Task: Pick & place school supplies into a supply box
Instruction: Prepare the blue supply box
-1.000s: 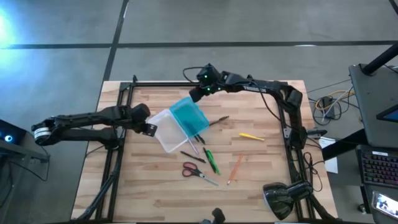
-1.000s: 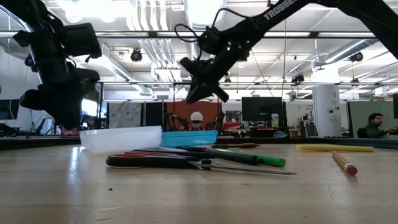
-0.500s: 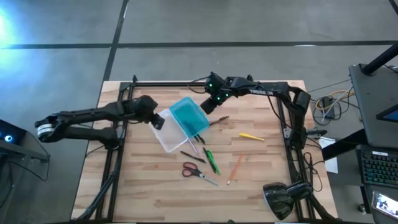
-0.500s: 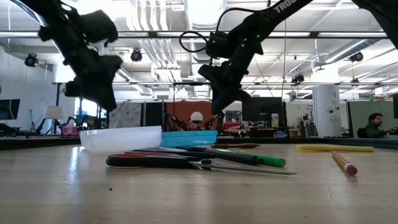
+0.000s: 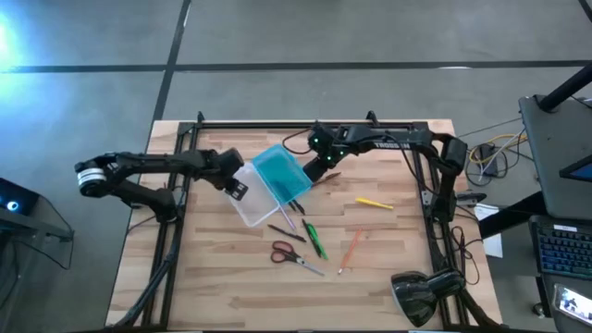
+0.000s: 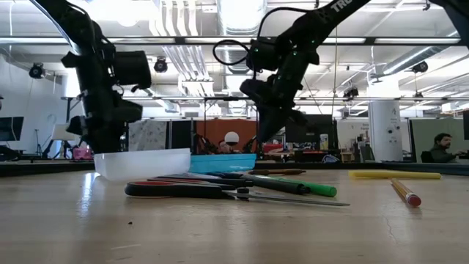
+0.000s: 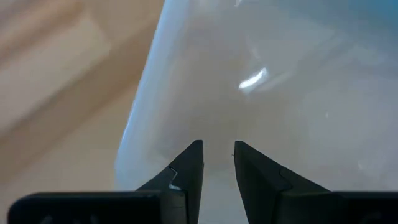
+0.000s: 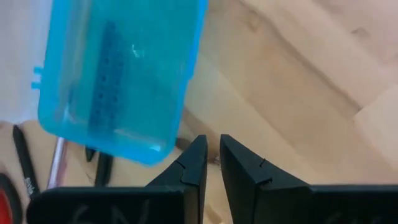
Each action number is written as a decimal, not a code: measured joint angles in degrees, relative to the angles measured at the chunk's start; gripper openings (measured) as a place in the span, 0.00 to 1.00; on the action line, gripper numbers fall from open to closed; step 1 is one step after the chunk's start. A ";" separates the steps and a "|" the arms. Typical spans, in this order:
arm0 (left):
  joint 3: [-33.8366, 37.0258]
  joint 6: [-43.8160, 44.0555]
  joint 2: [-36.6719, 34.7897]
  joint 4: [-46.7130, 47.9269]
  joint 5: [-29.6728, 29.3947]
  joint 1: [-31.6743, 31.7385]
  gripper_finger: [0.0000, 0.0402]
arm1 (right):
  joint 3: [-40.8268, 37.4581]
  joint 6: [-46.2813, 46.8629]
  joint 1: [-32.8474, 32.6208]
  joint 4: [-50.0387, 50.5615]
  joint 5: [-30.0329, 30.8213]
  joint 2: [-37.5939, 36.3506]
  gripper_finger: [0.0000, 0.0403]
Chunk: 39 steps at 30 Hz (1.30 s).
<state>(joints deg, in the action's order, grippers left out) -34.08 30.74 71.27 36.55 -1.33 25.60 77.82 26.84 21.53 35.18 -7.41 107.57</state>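
High view: overhead, straight down, far enough to take in the whole table (image 5: pixel 231 287), both arms and floor around it. Low view: at table-top height, level across the table into the room; scissors (image 6: pixel 190 191) closest, box (image 6: pixel 176 163) behind them. Left wrist view: very close, faces the box's whitish tray (image 7: pixel 261 93), which fills most of it. Right wrist view: close, looks down on the turquoise lid (image 8: pixel 118 81) and bare table. All four share the box; high and low also share the scissors.
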 joint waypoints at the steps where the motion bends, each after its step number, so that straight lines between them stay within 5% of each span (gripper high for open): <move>1: 0.02 0.96 -0.40 1.44 0.36 -0.31 0.19 | -0.33 0.27 -0.22 0.08 -0.16 0.00 0.10; 13: 0.78 20.55 -11.99 10.42 2.90 -11.23 0.19 | -3.62 0.76 -0.64 0.35 -5.76 -1.14 0.10; 20: 0.78 27.94 -13.18 9.87 -0.98 -18.87 0.19 | -3.79 1.16 -2.29 -1.98 -10.02 -0.93 0.10; 30: 0.78 27.14 -11.05 3.36 -11.50 -19.64 0.19 | -6.31 3.28 -2.39 -10.53 -11.25 -0.61 0.10; 39: -2.17 25.35 -9.44 -1.22 -8.41 -19.31 0.19 | -10.68 4.93 -2.41 -11.71 -11.05 -0.59 0.10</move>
<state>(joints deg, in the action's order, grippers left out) -36.25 56.10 61.82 35.33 -9.74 6.28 67.14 31.77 19.11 23.48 -18.46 106.98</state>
